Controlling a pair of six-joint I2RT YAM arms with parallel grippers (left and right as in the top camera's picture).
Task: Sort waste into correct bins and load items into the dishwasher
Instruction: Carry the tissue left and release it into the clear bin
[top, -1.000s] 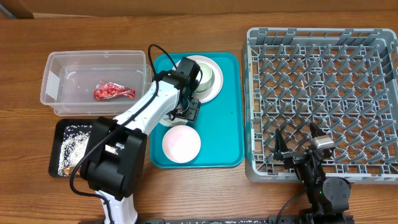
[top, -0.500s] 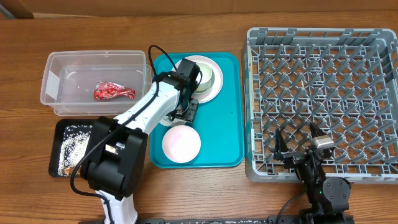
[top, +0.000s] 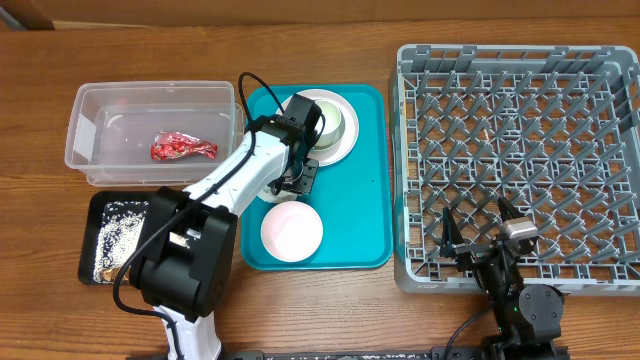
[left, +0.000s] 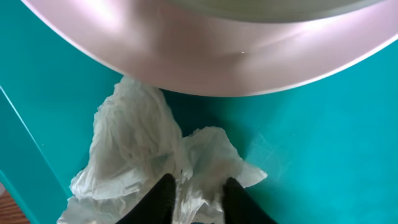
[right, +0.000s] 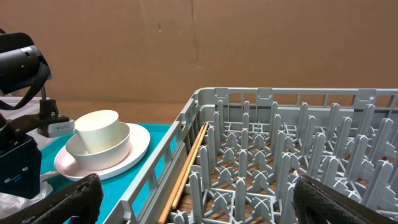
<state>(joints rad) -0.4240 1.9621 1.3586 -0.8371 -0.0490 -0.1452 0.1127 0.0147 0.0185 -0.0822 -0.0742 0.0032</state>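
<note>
Left end effector (left: 199, 202) is pinching the crumpled white paper napkin (left: 134, 149), bottom left of the wrist view. It's probably light, floppy and tears easily, so grab the bunched middle. Right end effector (right: 199, 196) is wide open.

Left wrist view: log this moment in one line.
left gripper: pinching napkin on teal tray | right gripper: open, at dish rack | wrapper: in clear tub
</note>
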